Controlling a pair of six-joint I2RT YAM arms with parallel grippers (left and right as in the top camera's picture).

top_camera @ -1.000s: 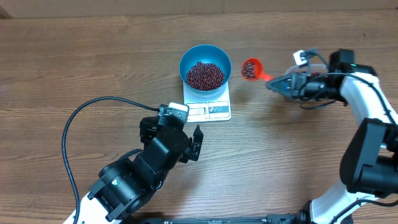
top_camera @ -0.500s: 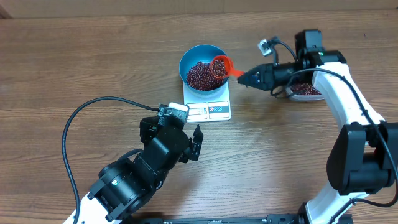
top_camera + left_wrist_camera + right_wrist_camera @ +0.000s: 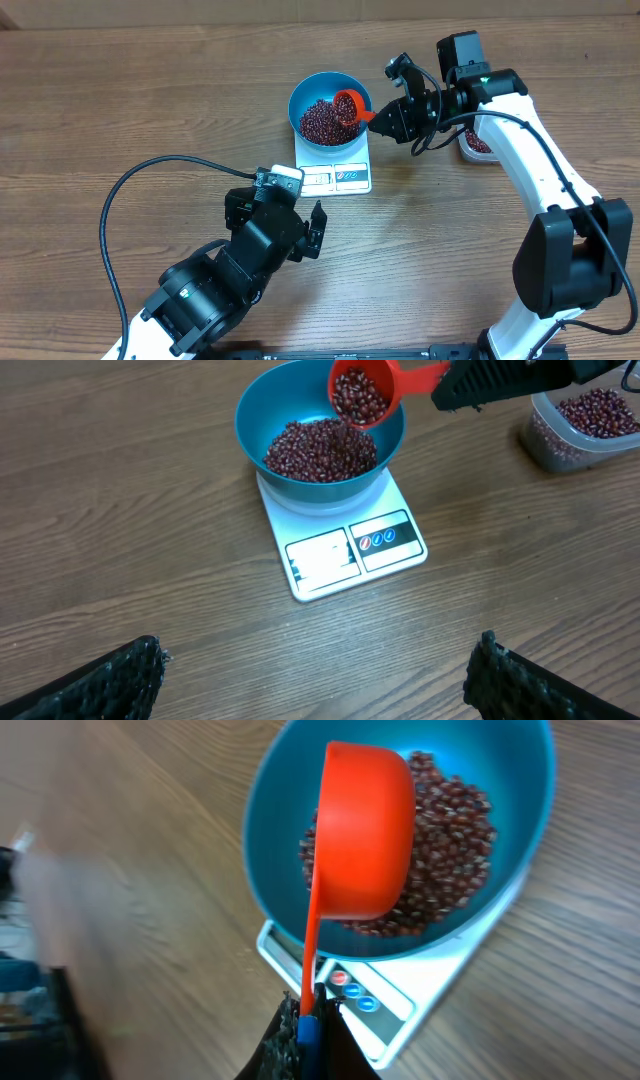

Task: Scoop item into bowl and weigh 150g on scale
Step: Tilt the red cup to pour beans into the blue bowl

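Scale [image 3: 322, 556] print illegible, scoop [image 3: 362, 395] over bowl [image 3: 262, 410]

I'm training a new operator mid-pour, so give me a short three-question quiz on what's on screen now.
1. True or false: the blue bowl sits on the scale.
2. What does the right pincer hold? A) a spoon B) the orange scoop C) nothing
3. Fill in: the left pincer is ____ and empty.
Key: 1 true; 2 B; 3 open.
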